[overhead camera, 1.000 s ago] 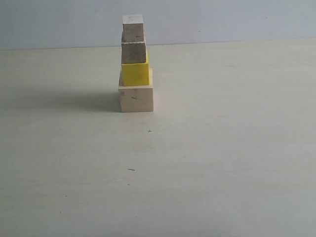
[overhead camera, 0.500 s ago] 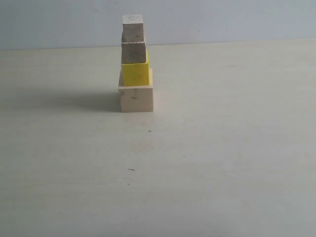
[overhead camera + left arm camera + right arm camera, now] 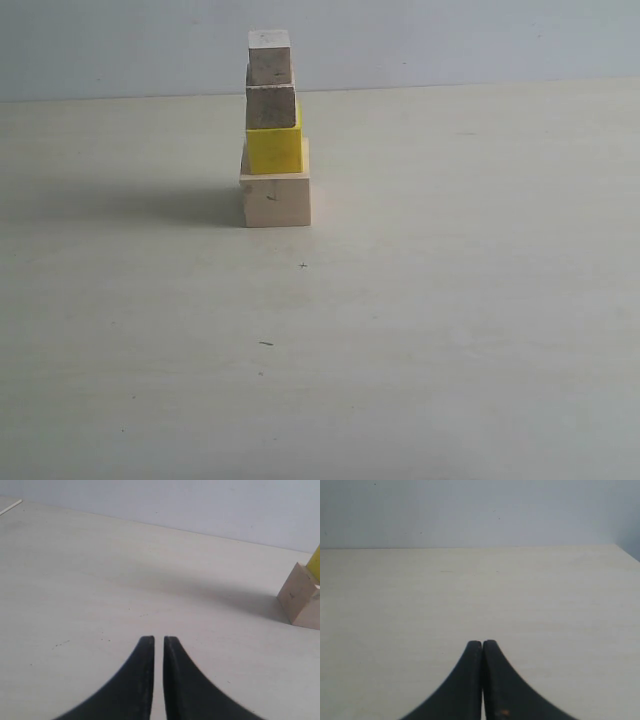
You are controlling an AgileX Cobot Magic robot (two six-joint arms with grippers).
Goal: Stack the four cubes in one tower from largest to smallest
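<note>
From my station, the tower stood in the upper left-of-centre part of the exterior frame, on the pale table near its far edge. The large pale wood cube sat at the bottom with the yellow cube on it. The medium-small pale wood cube came next and the smallest pale wood cube was on top. All four were touching in one column, in the right order of size. The upper cubes sat slightly towards the left side of the base rather than dead centre, but I saw no lean.

Neither arm showed in the exterior view. In the left wrist view, the left gripper had its fingers drawn almost together with only a thin slit between them. It held nothing, and the large cube and a sliver of the yellow one were well apart from it. In the right wrist view, the right gripper was pressed fully together over bare table, also holding nothing.

I judged the stacking finished. No cube lay loose on the table in any view, and nothing was left to place.
</note>
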